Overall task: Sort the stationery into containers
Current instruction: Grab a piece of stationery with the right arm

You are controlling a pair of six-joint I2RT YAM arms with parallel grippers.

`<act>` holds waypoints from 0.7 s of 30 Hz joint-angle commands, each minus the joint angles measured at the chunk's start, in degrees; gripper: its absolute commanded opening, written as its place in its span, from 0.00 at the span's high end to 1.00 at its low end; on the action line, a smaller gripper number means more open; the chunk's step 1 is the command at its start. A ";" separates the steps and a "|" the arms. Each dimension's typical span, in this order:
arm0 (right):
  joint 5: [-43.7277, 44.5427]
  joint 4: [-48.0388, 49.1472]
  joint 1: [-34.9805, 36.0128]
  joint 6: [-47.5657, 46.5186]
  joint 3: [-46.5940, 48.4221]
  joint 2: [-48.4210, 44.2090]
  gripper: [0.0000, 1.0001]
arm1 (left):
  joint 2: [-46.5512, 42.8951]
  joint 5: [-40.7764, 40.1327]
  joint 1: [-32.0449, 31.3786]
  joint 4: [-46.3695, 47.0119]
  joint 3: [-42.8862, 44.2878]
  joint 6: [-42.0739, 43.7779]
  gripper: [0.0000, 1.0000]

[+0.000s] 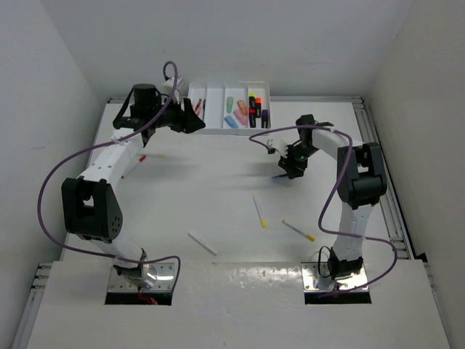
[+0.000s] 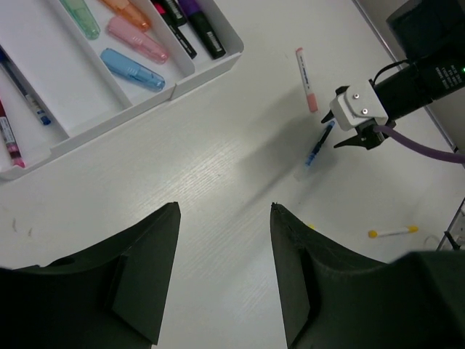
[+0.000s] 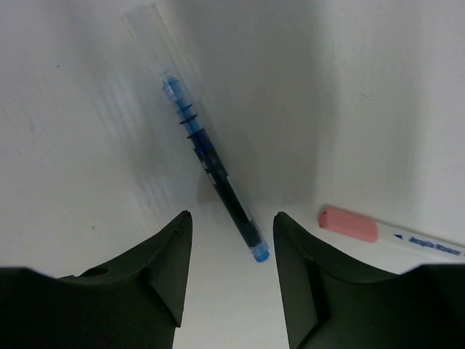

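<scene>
The white divided tray (image 1: 216, 102) stands at the back of the table. In the left wrist view, the tray (image 2: 80, 80) holds green (image 2: 80, 16), orange (image 2: 127, 9), pink (image 2: 138, 40) and blue highlighters (image 2: 132, 69), dark markers (image 2: 202, 25) and thin pens (image 2: 22, 87). My left gripper (image 1: 190, 116) hovers open and empty by the tray's near left edge. My right gripper (image 3: 232, 217) is open just above the table. A blue pen (image 3: 214, 171) lies between and ahead of its fingertips, not gripped. A pink-capped white pen (image 3: 349, 222) lies just to the right.
Loose on the table are two white pens with yellow tips (image 1: 259, 211) (image 1: 298, 231), a plain white pen (image 1: 202, 243) and a small red item (image 1: 142, 157) beside the left arm. Purple cables loop off both arms. Metal rails (image 1: 389, 196) edge the table's right side.
</scene>
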 commanded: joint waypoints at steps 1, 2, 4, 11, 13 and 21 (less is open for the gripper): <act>-1.82 -3.81 0.01 -5.00 1.79 0.71 0.52 | -0.78 2.04 0.68 3.62 -0.93 -1.78 0.41; -1.38 -3.73 0.10 -5.35 1.09 1.15 0.53 | -0.60 2.04 0.68 3.89 -1.01 -1.95 0.41; -0.24 -3.29 0.10 -6.05 0.47 1.67 0.56 | -0.07 1.95 0.68 3.98 -0.93 -2.22 0.41; 2.05 -2.85 0.89 -7.28 -0.05 3.87 0.74 | -0.16 1.60 1.12 3.36 -1.28 -2.31 0.41; 2.66 -2.59 1.76 -7.29 -0.84 3.53 0.82 | -0.77 1.25 1.20 3.45 -1.98 -2.48 0.41; 6.45 1.81 7.65 -3.34 -8.30 -1.12 0.99 | -4.20 -0.07 1.55 3.80 -5.14 -2.31 0.41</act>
